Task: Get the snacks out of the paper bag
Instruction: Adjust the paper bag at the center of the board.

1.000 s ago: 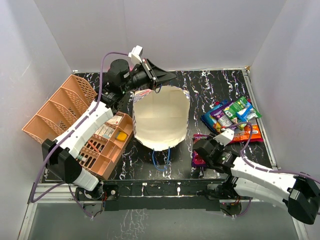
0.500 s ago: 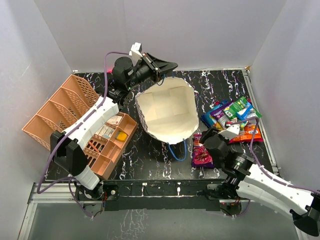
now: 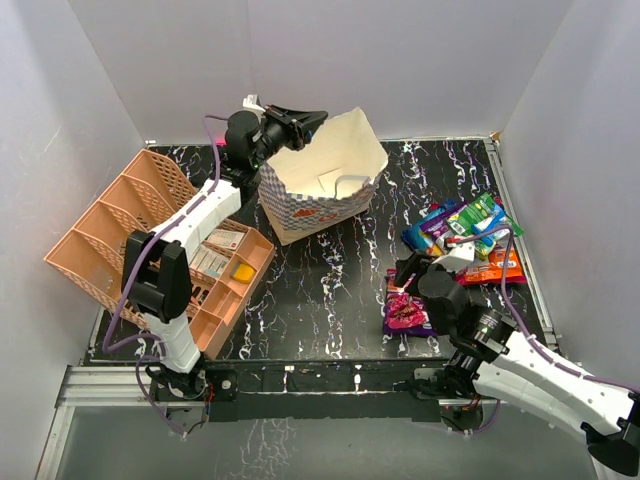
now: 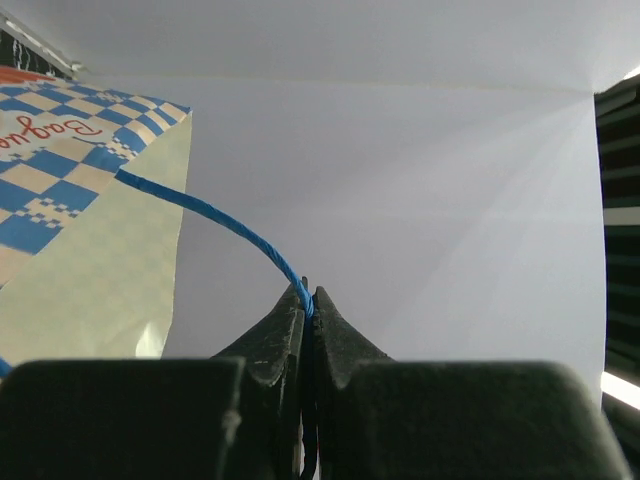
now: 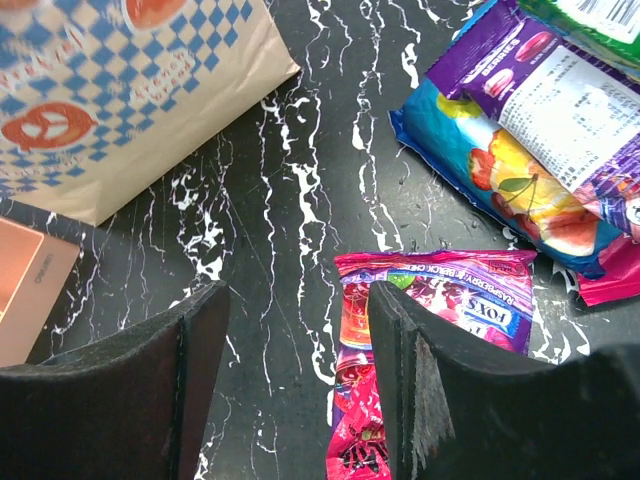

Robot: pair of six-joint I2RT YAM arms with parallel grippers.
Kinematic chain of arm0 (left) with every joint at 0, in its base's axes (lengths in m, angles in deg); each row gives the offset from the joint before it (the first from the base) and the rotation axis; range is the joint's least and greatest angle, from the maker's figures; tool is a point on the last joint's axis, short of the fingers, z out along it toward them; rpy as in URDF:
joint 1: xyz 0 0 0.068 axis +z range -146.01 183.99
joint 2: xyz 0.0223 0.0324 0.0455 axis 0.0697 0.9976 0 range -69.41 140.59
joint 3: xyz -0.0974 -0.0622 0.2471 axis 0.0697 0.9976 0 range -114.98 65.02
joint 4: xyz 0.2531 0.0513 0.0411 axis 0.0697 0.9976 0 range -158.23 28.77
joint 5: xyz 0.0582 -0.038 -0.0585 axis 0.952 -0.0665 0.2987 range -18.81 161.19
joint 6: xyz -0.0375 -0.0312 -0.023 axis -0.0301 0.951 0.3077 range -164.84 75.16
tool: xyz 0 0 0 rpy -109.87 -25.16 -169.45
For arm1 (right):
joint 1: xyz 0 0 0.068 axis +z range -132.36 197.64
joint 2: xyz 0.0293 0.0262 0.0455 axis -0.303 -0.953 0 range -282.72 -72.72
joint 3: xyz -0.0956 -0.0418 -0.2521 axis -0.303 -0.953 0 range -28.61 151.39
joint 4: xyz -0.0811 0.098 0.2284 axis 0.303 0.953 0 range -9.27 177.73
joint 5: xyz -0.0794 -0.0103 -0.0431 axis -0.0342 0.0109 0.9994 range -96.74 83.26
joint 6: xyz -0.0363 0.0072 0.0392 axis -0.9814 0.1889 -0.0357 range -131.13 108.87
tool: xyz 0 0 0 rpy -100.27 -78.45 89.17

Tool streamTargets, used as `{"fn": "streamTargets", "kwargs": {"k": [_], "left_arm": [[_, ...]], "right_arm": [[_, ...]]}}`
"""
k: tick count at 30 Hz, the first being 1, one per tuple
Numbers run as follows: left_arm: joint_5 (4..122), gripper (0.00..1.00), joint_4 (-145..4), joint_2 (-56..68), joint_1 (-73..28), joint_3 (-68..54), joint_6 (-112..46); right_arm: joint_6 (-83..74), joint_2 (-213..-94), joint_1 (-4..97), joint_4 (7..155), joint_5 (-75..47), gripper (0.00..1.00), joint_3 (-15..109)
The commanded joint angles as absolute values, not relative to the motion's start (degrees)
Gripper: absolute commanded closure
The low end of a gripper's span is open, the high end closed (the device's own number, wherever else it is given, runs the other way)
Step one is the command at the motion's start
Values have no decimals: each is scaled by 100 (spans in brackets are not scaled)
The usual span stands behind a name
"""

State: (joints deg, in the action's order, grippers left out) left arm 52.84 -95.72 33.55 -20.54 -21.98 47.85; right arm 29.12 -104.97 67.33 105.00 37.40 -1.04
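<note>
Left wrist view shows the left hand [image 4: 308,298] clenched on the blue cord handle [image 4: 220,222] of the tilted paper bag [image 3: 320,190]. The right hand [image 5: 300,300], released, hovers over a magenta snack packet [image 5: 430,300] on the tabletop [image 3: 330,290].

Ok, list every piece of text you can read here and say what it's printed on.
"FOX'S": on the magenta packet; the smaller print above it is too blurred to read.
"Bague": or so it seems to read, in orange script cut off at the picture's edge, on the paper bag.
Unreadable: the bag's round orange logos and the white label on the purple packet.
</note>
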Motion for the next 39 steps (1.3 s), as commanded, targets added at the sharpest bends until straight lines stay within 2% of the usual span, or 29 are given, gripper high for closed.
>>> {"fn": "streamTargets", "kwargs": {"k": [1, 9, 11, 16, 20, 21, 22, 23, 24, 29, 33, 39], "left_arm": [[5403, 100, -9815, 3299, -1878, -2641, 4911], [5404, 100, -9430, 3324, -1325, -2737, 4803], [5399, 96, -9221, 3274, -1185, -2769, 4575], [5378, 77, -8819, 3122, -864, -2758, 4163], [5233, 52, -8596, 2953, -722, -2761, 3792], [5218, 43, -8433, 2899, -712, -2814, 3607], [5222, 33, -8228, 2850, -708, -2879, 3415], [5221, 27, -7992, 2793, -708, -2973, 3181], [5229, 22, -7756, 2744, -704, -3065, 2944], [5229, 10, -6896, 2352, -665, -3130, 2040], [5194, 2, -6570, 1935, -592, -2849, 1665], [4825, 2, -6139, 1232, -471, -2571, 1077]], "right_arm": [[2626, -10590, 6712, 10102, 3471, 39, 79], [2443, -10802, 6710, 9970, 3032, 38, 168], [2386, -10807, 6710, 10003, 2918, 37, 202], [2247, -10718, 6712, 10207, 2790, 32, 442], [2234, -10662, 6708, 10285, 2808, 23, 636], [2269, -10675, 6707, 10321, 2833, 20, 696], [2331, -10700, 6712, 10365, 2868, 9, 763], [2416, -10730, 6707, 10429, 2902, 3, 848], [2435, -10768, 6705, 10475, 2892, 2, 961], [2183, -11042, 6712, 10631, 2601, 2, 1436], [2136, -11167, 6712, 10666, 2845, 2, 1703], [2683, -11078, 6709, 11057, 3725, 2, 2217]]}}
